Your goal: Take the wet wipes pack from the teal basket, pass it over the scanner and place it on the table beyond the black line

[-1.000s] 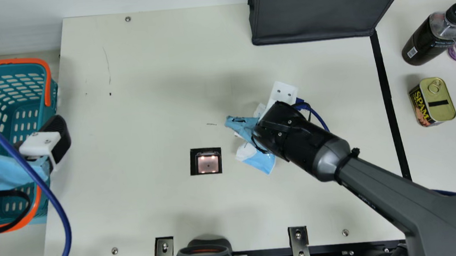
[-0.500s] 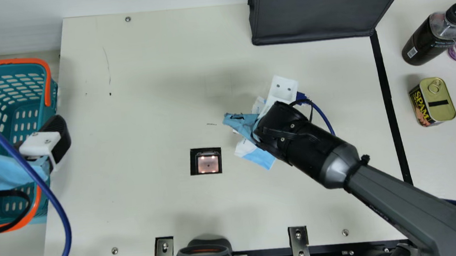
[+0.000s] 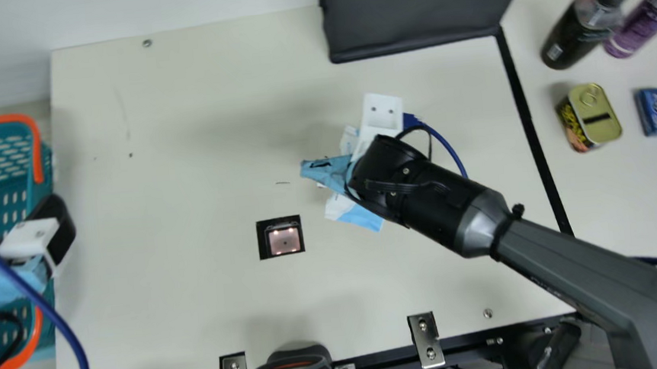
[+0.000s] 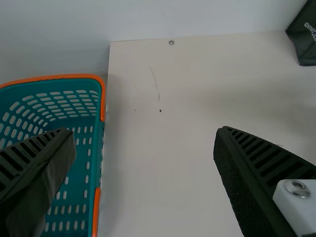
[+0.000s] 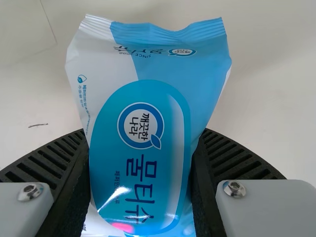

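Left tool [image 3: 34, 235] spread wide; right tool [image 3: 382, 113] clamped.

Right arm [image 3: 574, 270]: tapered grey link, metallic-grey collar [image 3: 479, 219], black cylindrical wrist housing [image 3: 424, 185] with small screws, light-blue wrap [image 3: 330, 171], blue cable [image 3: 447, 144], white bracket [image 3: 383, 114] bearing two screws. Left hand [image 3: 30, 239]: black ribbed fingers [image 4: 266, 157], white mount [image 4: 298, 202], round-head fastener [image 4: 297, 185]; light-blue wrap and blue cable alongside.

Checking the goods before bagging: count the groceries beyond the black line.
4, all at the main view's right: a dark bottle, a purple container beside it, a tin nearer, and a blue box right of the tin. The right arm may hide more.
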Available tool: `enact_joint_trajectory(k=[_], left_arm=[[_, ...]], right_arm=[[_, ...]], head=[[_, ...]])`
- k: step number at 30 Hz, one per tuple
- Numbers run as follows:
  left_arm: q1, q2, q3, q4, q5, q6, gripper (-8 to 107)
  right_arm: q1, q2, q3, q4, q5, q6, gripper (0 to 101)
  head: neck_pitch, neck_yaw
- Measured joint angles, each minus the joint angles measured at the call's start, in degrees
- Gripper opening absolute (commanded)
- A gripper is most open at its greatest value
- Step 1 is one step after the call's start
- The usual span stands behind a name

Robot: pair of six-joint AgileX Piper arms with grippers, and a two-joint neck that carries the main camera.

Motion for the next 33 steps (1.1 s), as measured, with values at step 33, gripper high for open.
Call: enact_joint_trajectory(k=[33], left_arm=[[0.0,0.0,0.0,0.0,0.0,0.0,90]], right_arm=[[-26.56,-20.07,8.55,13.12,2.46,-49.24,0]], head=[[0.0,-10.46]])
